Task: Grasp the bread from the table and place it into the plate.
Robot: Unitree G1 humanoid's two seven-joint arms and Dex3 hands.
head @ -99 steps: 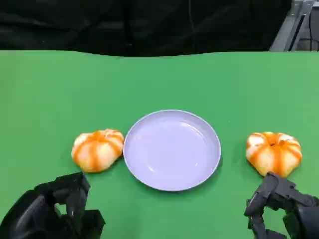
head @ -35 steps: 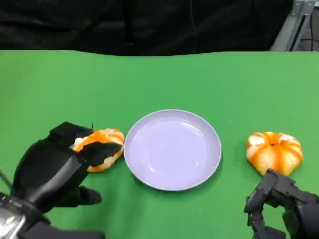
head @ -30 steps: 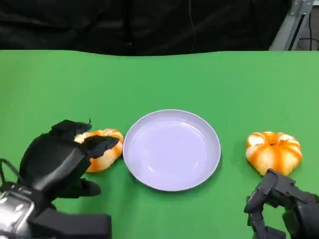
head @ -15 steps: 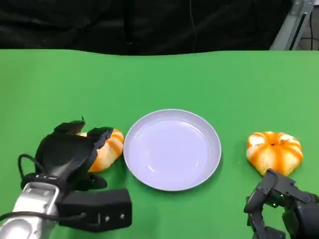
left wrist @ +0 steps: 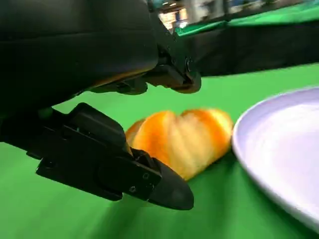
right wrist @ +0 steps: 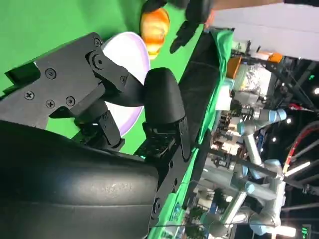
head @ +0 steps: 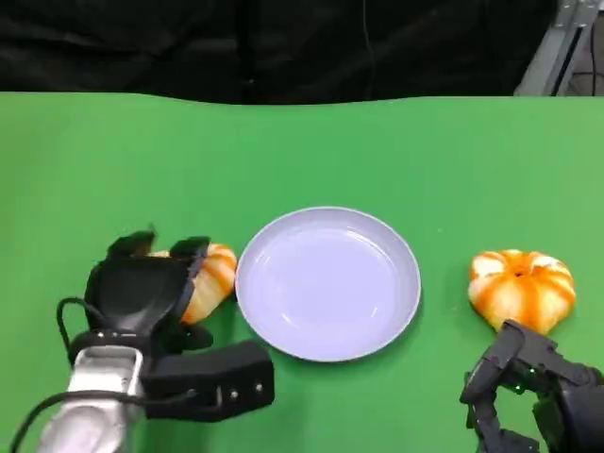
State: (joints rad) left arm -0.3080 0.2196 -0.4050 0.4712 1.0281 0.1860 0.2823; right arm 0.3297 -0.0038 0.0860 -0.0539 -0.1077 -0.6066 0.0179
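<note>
Two bread rolls on the green surface [head: 311, 142], one each side of the lilac plate [head: 327, 282].

Head view: left hand [head: 142, 293] sits over the left roll [head: 209, 276], covering its left and near part; only the roll's right edge shows, just beside the plate's left rim. Fingers reach over the top toward the far side. Roll is round, no clear long axis. Plate lies directly right of this hand, so the carry is a short move rightward. Right roll [head: 521, 288] lies well right of the plate, just beyond the right hand [head: 528, 392], which hangs at the near right edge, fingers curled, holding nothing.

Left wrist view: fingers [left wrist: 169, 74] arch above the roll [left wrist: 182, 139], thumb [left wrist: 114, 167] low on the near side; roll sits between them, on the surface. Contact not clear, but the grip has not closed yet. Plate rim [left wrist: 249, 149] close to the roll.

Right wrist view: right hand's fingers [right wrist: 159, 104] curled in, empty; plate [right wrist: 130, 55] and a roll [right wrist: 155, 22] beyond.
</note>
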